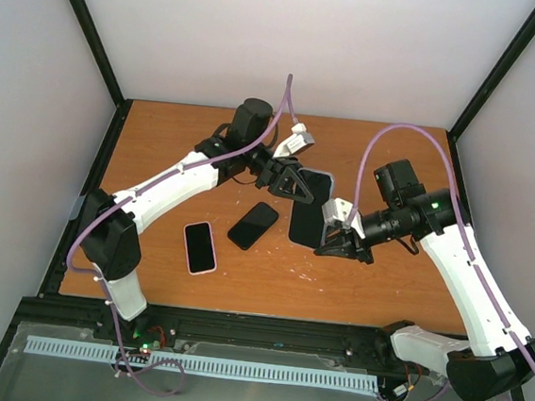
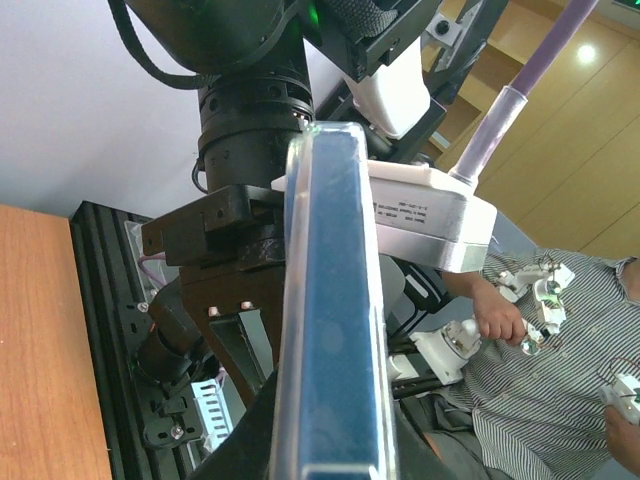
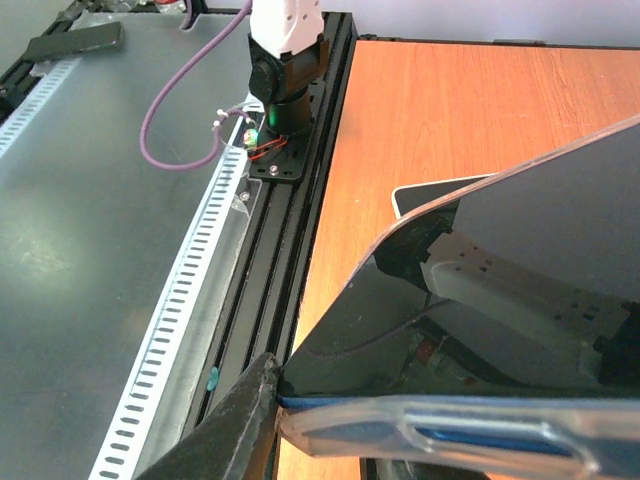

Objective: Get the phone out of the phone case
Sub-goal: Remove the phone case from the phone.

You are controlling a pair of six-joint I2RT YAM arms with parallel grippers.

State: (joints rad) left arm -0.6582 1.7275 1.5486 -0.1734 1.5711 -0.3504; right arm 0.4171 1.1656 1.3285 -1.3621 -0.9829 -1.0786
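Holding the phone aloft: left pincer clamps its far end, right pincer pinches the clear case rim. Phone likely rigid, slick; case pliable, so peel at a corner.

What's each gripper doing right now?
Left gripper: closed on the phone case.
Right gripper: closed on the same phone case's edge.

Three phones; two robot arms; one wooden table.
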